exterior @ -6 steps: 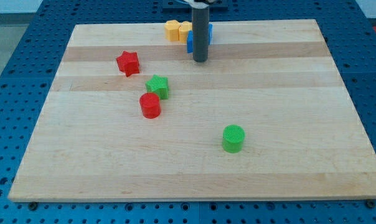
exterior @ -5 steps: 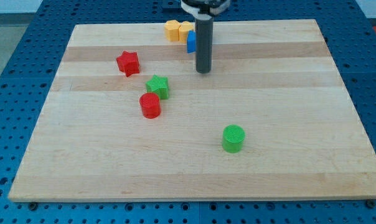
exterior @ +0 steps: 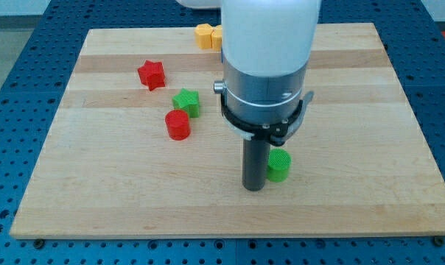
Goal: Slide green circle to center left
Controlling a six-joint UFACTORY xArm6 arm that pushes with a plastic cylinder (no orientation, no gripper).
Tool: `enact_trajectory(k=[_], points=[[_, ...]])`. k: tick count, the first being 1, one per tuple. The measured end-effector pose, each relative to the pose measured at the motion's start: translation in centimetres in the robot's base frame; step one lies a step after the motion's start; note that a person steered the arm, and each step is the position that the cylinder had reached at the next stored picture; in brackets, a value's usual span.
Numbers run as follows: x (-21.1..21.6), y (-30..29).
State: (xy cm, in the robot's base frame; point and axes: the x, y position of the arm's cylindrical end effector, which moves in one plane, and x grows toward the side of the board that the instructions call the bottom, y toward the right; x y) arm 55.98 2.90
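Note:
The green circle (exterior: 279, 166) is a short green cylinder on the wooden board (exterior: 97, 191), right of centre and toward the view's bottom. My dark rod stands just to its left, partly covering it. My tip (exterior: 253, 187) rests on the board at the circle's lower left, touching or nearly touching it. The arm's white body fills the upper middle of the view.
A red star (exterior: 152, 74) lies at upper left. A green star (exterior: 186, 101) and a red cylinder (exterior: 177, 125) sit close together left of centre. Yellow blocks (exterior: 206, 34) show at the view's top edge, partly behind the arm.
My tip has moved from the view's top, near the yellow and blue blocks, down to the green circle's left side. The blue block is now hidden by the arm. The blocks have not moved.

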Motion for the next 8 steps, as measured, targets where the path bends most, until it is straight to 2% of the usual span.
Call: enact_trajectory(k=[2, 5, 8], points=[[-4.6, 1.0], [0.1, 5.7], [-2.5, 9.9]])
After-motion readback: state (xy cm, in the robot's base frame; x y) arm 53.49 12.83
